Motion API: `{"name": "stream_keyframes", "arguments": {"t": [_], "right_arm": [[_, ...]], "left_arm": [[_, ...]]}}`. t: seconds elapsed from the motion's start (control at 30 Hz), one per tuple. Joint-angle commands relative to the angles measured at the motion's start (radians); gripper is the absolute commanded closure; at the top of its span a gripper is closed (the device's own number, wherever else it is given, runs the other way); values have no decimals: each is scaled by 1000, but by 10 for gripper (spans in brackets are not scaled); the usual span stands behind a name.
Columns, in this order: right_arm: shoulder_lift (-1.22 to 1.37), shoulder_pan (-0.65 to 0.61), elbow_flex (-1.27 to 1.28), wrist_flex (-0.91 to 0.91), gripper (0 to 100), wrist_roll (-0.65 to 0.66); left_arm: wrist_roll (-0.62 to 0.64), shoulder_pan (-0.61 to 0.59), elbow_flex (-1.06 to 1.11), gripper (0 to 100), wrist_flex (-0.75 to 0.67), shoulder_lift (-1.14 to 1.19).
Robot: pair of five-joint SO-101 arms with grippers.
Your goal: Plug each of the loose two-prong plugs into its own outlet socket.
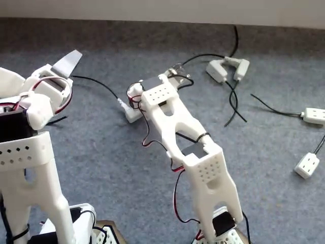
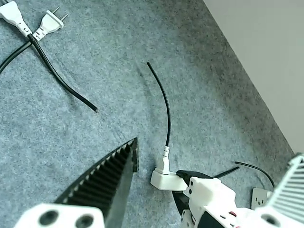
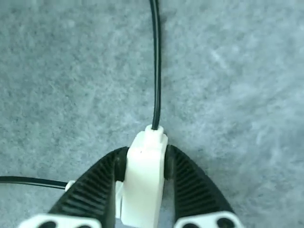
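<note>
My right gripper [image 3: 146,151] is shut on a white outlet socket with a plug [image 3: 145,175] already in it, low over the grey carpet, with the socket's black cord [image 3: 156,61] running straight away from it. From above, this socket [image 1: 129,113] lies by the right gripper [image 1: 134,104] in the middle of the carpet. Two more plugs, already in outlet sockets, lie close together at the back right. Two white outlet sockets [image 1: 315,115] [image 1: 306,165] sit at the far right. My left gripper [image 1: 62,67] is open and raised at the left, holding nothing.
The left wrist view shows the held socket with a plug [image 2: 164,176] in it, the pair of loose plugs [image 2: 33,21] and a loose cut cord end [image 2: 71,90]. Black cords [image 1: 232,104] trail over the carpet near the back plugs. A pale wall [image 1: 162,9] borders the carpet's far edge.
</note>
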Motion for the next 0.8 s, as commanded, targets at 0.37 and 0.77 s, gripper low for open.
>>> {"name": "stream_keyframes", "arguments": {"t": [0.37, 0.77], "right_arm": [[-165, 295, -289, 383, 991, 413], [-150, 602, -397, 50, 991, 947]], "left_arm": [[-3, 84, 249, 550, -207, -21], [-5, 171, 318, 550, -258, -22]]}}
